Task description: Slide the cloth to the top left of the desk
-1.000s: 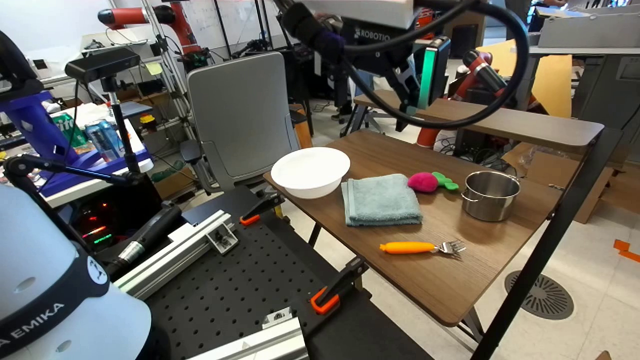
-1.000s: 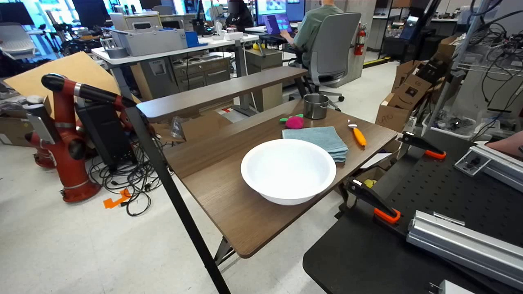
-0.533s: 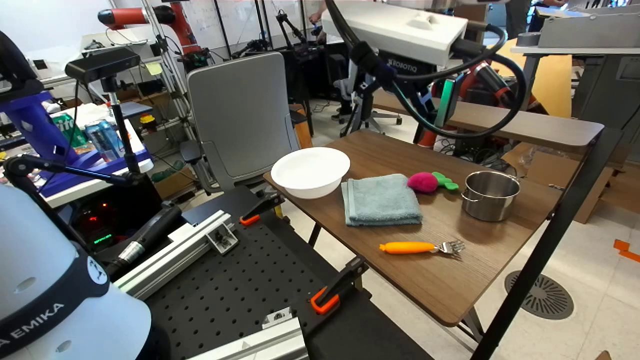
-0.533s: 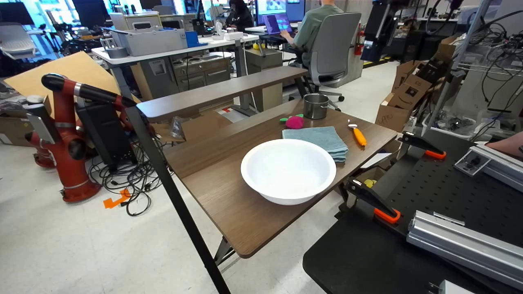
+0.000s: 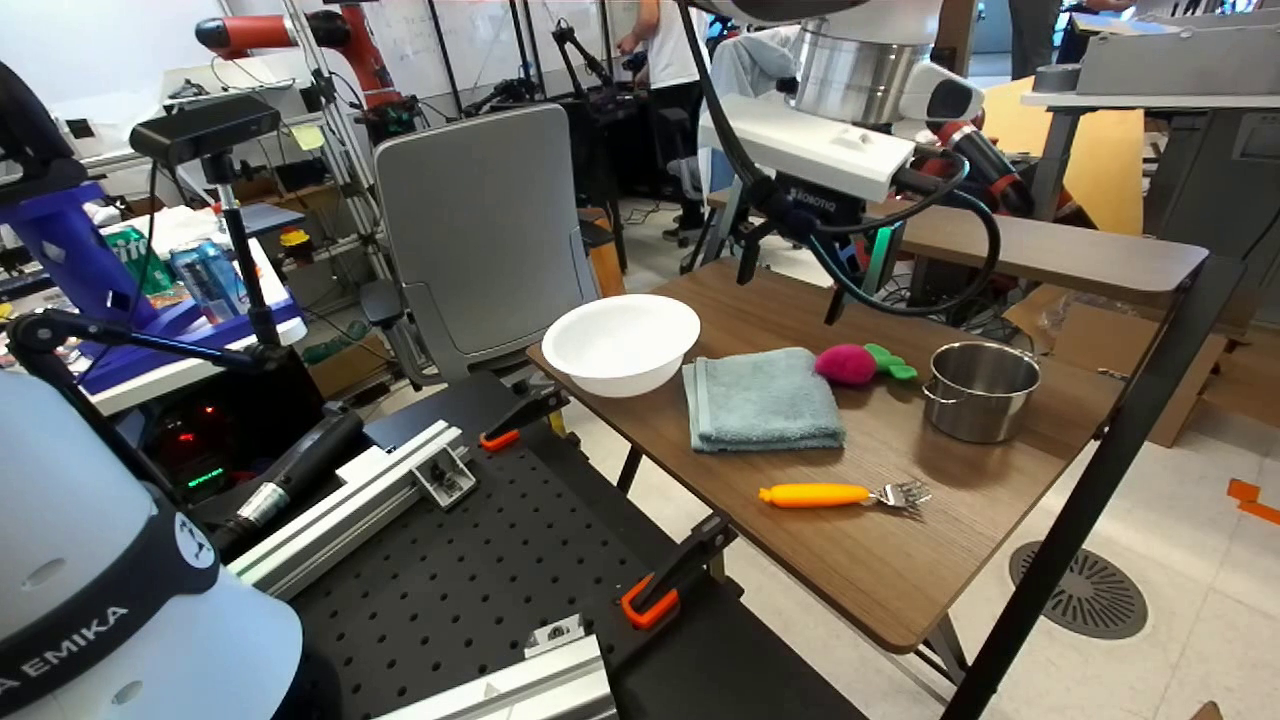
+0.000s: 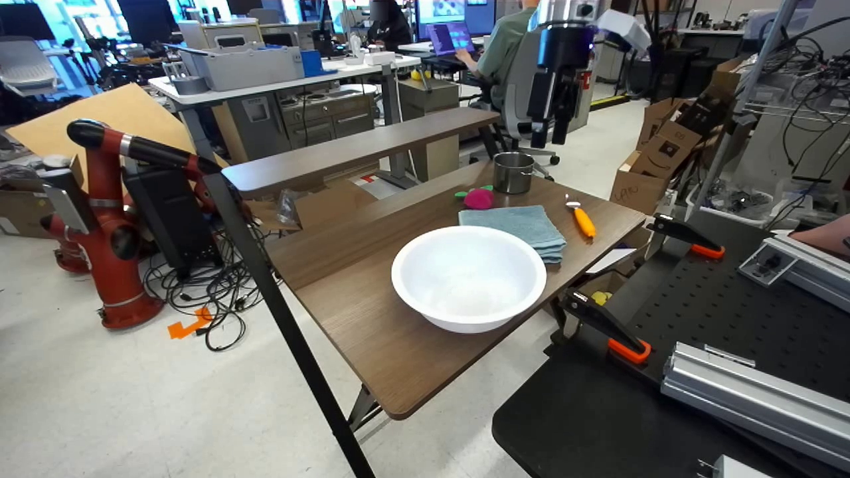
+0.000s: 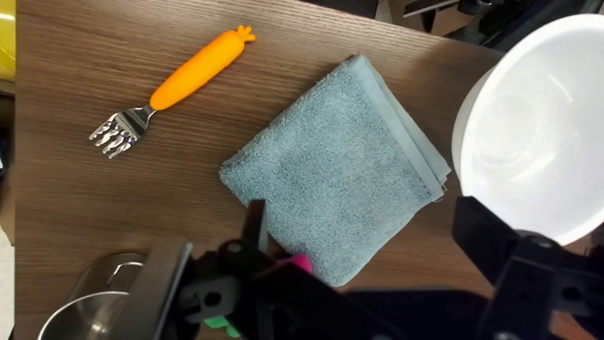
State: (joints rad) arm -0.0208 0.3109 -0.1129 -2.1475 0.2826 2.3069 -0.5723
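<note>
The folded teal-grey cloth [image 5: 765, 400] lies flat on the brown desk [image 5: 870, 570], between the white bowl and the pink-and-green toy. It also shows in an exterior view [image 6: 521, 227], partly behind the bowl, and in the middle of the wrist view [image 7: 330, 165]. My gripper [image 5: 789, 295] hangs in the air above the desk with its fingers apart and nothing between them. It also shows in an exterior view [image 6: 550, 141], above the level of the pot. In the wrist view the fingers [image 7: 361, 203] spread wide over the near part of the cloth, apart from it.
A white bowl [image 5: 620, 345] stands beside the cloth. A pink-and-green toy [image 5: 848, 365] lies close to its other side, mostly hidden in the wrist view. A steel pot [image 5: 980, 392] and an orange-handled fork [image 5: 820, 495] are on the desk. A raised shelf [image 5: 1040, 240] runs along one side.
My arm has come down and swung in over the desk; the gripper now shows more fully in the exterior view. The cloth and other objects have not moved.
</note>
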